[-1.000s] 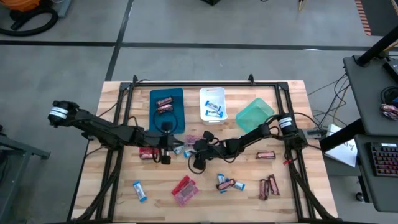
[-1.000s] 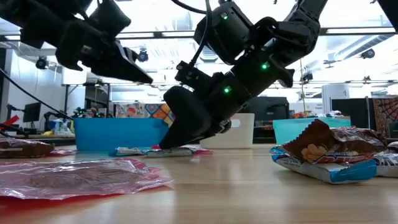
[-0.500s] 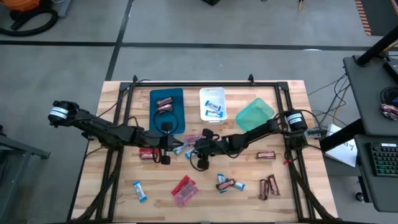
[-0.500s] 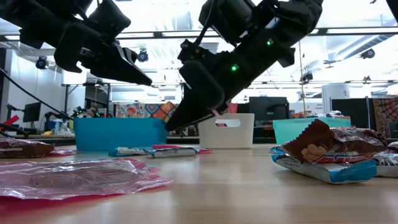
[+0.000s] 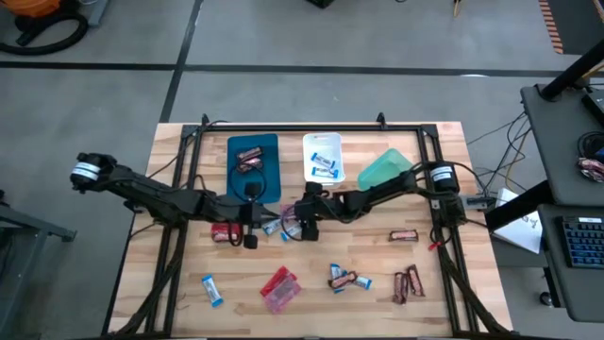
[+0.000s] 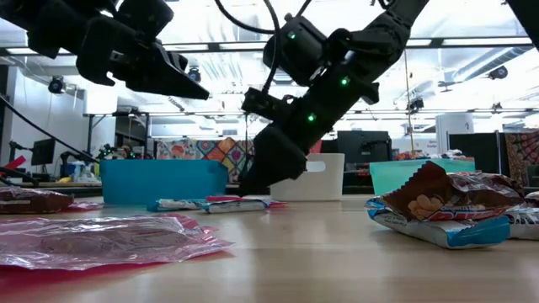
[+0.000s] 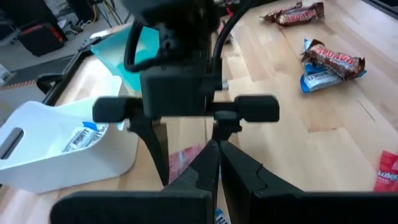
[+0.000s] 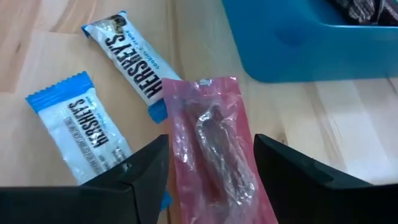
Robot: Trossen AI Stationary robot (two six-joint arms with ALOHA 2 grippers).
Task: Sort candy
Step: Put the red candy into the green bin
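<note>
Nearest the front edge of the tabletop (image 5: 179, 283) lie loose candies: a red packet (image 5: 279, 287), a blue-and-white bar (image 5: 211, 290) toward the front left corner, and brown bars (image 5: 408, 282) toward the front right. Around mid-table the right gripper (image 5: 294, 223) reaches low from the right side, arm stretched nearly flat, its fingers (image 8: 130, 177) spread wide on either side of a pink packet (image 8: 214, 146) that lies flat beside two Hershey's bars (image 8: 134, 62), just in front of the blue tray (image 5: 254, 166). A second ago that gripper sat closer to the front edge; it has since lifted, shifted back toward the trays and come down over the packet. The left gripper (image 5: 251, 225) hovers just left of it, above the wood, fingers (image 7: 242, 168) pressed together and empty, unchanged. Farther back stand the white tray (image 5: 324, 159) holding blue-and-white bars and the green tray (image 5: 385, 173).
</note>
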